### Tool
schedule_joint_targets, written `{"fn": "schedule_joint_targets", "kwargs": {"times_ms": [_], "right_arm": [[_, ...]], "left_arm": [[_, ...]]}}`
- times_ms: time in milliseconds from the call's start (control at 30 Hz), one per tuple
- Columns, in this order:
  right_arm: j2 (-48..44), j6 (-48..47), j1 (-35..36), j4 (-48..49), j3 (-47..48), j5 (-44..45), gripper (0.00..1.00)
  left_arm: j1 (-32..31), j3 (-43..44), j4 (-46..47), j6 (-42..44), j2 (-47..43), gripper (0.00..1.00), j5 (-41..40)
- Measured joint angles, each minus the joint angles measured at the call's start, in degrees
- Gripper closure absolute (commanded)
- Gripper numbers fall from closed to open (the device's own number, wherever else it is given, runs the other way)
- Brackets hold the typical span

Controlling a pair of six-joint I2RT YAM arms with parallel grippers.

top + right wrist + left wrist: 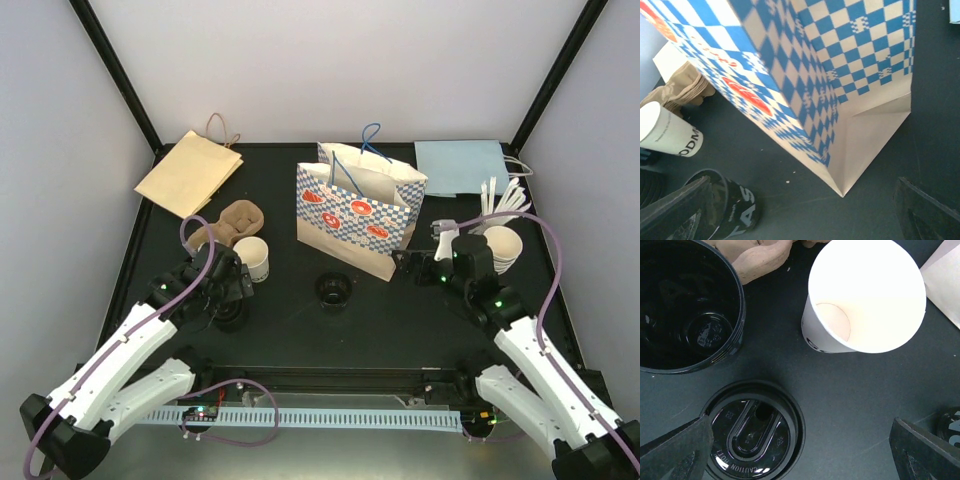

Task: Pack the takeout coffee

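Paper cup [860, 300]: white, empty, near black lid [752, 432]. Left hand [800, 455] wide above lid. Right hand [800, 210] wide beside checkered bag [840, 75].

Counted one checkered paper bag [355, 215], one brown paper bag [188, 172], one light blue bag [460, 165], two black cups [333, 290], one black lid [752, 432], one loose white cup [252, 258], one stack of white cups [503, 245], one pulp carrier [235, 220], one bunch of white stirrers [505, 198]
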Motion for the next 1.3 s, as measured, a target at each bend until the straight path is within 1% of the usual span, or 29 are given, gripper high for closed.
{"fn": "schedule_joint_targets", "kwargs": {"times_ms": [133, 200, 367, 467, 600, 700, 800, 1033, 1133, 1300], "right_arm": [[-1.0, 0.9, 0.0, 5.7, -4.7, 1.9, 0.00], [-1.1, 0.9, 0.0, 10.3, -8.0, 1.9, 0.00], [-1.7, 0.3, 0.0, 18.3, -16.0, 1.6, 0.00], [-1.8, -0.3, 0.0, 21.4, -18.7, 1.4, 0.00], [-1.9, -1.1, 0.0, 24.5, -19.8, 0.9, 0.00], [-2.5, -1.2, 0.0, 26.4, -20.0, 0.7, 0.00], [-3.8, -1.3, 0.0, 27.9, -20.6, 0.6, 0.00], [-6.0, -1.3, 0.0, 28.7, -21.8, 0.6, 0.00], [-6.0, -1.3, 0.0, 28.7, -21.8, 0.6, 0.00], [-6.0, -1.3, 0.0, 28.7, -21.8, 0.6, 0.00]], "left_arm": [[0.0, 0.0, -0.6, 0.0, 0.1, 0.01, 0.0], [0.4, 0.0, -0.9, 0.0, 0.4, 0.01, 0.3], [3.3, 0.0, -1.7, 0.1, 2.8, 0.01, 1.0], [5.3, 0.0, -2.2, 0.5, 3.9, 0.01, 1.4], [7.0, 0.0, -2.2, 0.7, 5.8, 0.01, 3.0], [7.6, 0.0, -2.8, 0.2, 8.3, 0.05, 3.7], [7.7, 0.0, -4.1, -0.6, 10.4, 0.06, 5.0], [7.9, -0.7, -6.1, -2.9, 10.9, 0.05, 8.2], [7.9, -1.3, -6.5, -3.6, 10.9, 0.01, 8.5], [7.9, -1.4, -6.8, -3.8, 11.6, 0.01, 8.5]]}}
